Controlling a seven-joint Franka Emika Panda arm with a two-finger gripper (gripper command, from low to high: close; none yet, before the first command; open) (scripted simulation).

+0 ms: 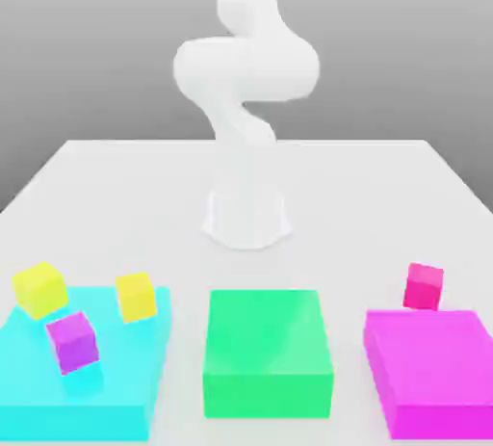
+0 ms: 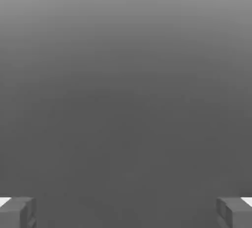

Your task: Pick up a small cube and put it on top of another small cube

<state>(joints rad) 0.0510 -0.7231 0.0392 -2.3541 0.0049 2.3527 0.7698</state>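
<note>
The white arm (image 1: 246, 59) is cut off above. In the hand view the gripper (image 2: 126, 212) shows fingers (image 2: 17, 212) spread wide, empty. The small cube (image 1: 424, 286) sits far of the magenta block (image 1: 438, 372), right. Left, two yellow cubes (image 1: 40, 289) and a purple cube (image 1: 72, 341) crowd the cyan block (image 1: 125, 386); a green block (image 1: 267, 353) lies between.

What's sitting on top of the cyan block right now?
On the cyan block: a small purple cube and a yellow cube. A second yellow cube sits at its far corner, overhanging. The surface beneath them is covered.
</note>
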